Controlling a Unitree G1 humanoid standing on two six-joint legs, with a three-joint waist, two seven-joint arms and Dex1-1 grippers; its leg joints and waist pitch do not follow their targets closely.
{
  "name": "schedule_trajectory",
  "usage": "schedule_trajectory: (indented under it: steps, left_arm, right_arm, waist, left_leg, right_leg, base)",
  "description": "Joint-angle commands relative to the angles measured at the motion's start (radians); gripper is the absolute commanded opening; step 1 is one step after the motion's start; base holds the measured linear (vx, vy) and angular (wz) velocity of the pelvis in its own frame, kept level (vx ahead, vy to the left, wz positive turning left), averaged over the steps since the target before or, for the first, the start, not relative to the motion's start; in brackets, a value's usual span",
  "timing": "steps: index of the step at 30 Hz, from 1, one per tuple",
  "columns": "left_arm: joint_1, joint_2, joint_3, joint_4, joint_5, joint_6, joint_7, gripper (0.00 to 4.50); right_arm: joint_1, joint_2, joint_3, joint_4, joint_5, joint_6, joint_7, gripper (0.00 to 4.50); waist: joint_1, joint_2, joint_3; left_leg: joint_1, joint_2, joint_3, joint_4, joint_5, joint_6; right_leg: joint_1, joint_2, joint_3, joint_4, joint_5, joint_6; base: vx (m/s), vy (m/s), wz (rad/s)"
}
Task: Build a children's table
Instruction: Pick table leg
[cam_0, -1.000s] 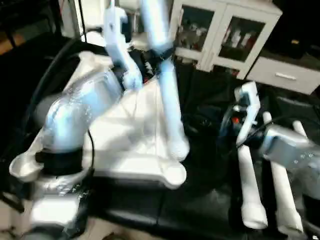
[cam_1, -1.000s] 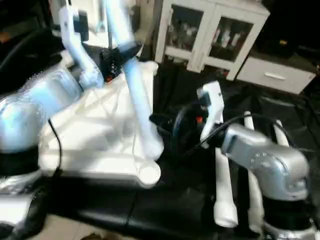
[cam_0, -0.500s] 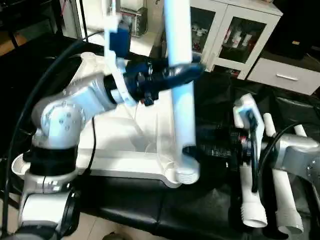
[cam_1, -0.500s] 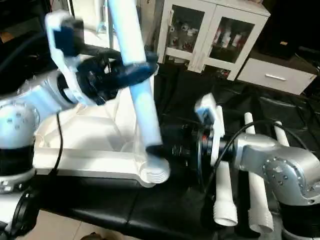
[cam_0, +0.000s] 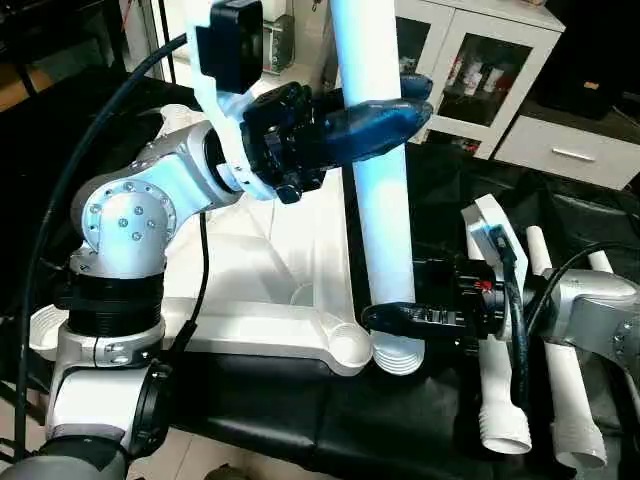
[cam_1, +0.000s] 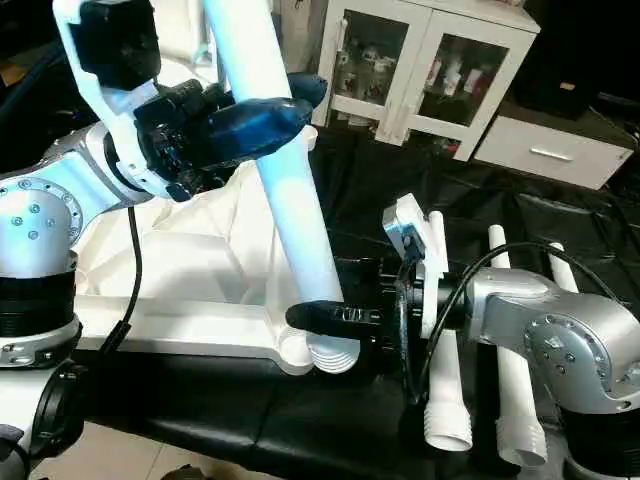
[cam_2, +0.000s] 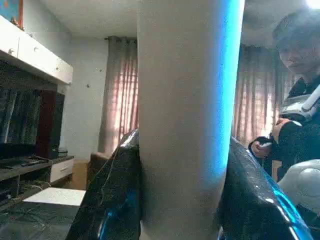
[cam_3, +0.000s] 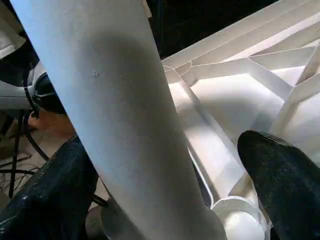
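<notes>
the left gripper (cam_0: 385, 120) clamps the leg (cam_0: 385, 210) upright at frame centre, its threaded end just off the table top (cam_0: 250, 270) corner socket (cam_0: 347, 347), while the right gripper (cam_0: 395, 318), fingers spread, brackets its base to guide it.

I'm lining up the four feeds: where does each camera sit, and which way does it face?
Left and right eye views: on the head, looking down over silver forearms at the upturned white plastic tabletop.
Left wrist view: along the left gripper clamping the upright white tube leg, toward a curtained wall.
Right wrist view: along the right gripper, fingers either side of the leg's threaded end.
Shared: that leg.
</notes>
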Motion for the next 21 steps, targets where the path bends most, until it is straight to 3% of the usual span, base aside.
schedule_trajectory:
  steps: [1,7,16,21]
  left_arm:
    - [-0.026,-0.002,-0.017,0.006,-0.018,0.014,-0.027,1.68]
    - [-0.022,0.006,-0.027,0.002,-0.029,0.031,-0.057,1.68]
    - [-0.017,0.017,-0.051,-0.007,-0.028,0.056,-0.094,1.68]
    - [-0.027,0.019,-0.071,0.004,-0.018,0.054,-0.106,1.68]
  right_arm:
    - [-0.011,-0.018,-0.019,-0.010,0.013,0.004,0.010,4.50]
    - [-0.004,-0.037,-0.020,-0.017,0.029,0.010,0.039,4.50]
    - [0.003,-0.051,0.001,-0.040,0.035,0.008,0.070,3.70]
    - [0.016,-0.076,0.043,-0.063,0.004,-0.010,0.098,3.30]
  waist:
    - [0.001,0.010,-0.059]
    - [0.001,0.010,-0.059]
    - [0.003,0.009,-0.059]
    - [0.006,0.009,-0.059]
  left_leg:
    - [0.007,0.064,-0.020,-0.076,-0.037,-0.030]
    - [0.006,0.063,-0.019,-0.075,-0.040,-0.028]
    - [0.006,0.064,-0.020,-0.075,-0.043,-0.027]
    - [0.007,0.065,-0.019,-0.075,-0.045,-0.029]
  right_leg:
    - [0.049,-0.090,0.053,-0.062,-0.075,-0.203]
    - [0.051,-0.091,0.053,-0.061,-0.075,-0.208]
    - [0.051,-0.092,0.052,-0.062,-0.089,-0.208]
    - [0.051,-0.092,0.053,-0.063,-0.093,-0.201]
  base:
    - [0.000,0.000,0.00]
    - [0.000,0.000,0.00]
    - [0.000,0.000,0.00]
    - [0.000,0.000,0.00]
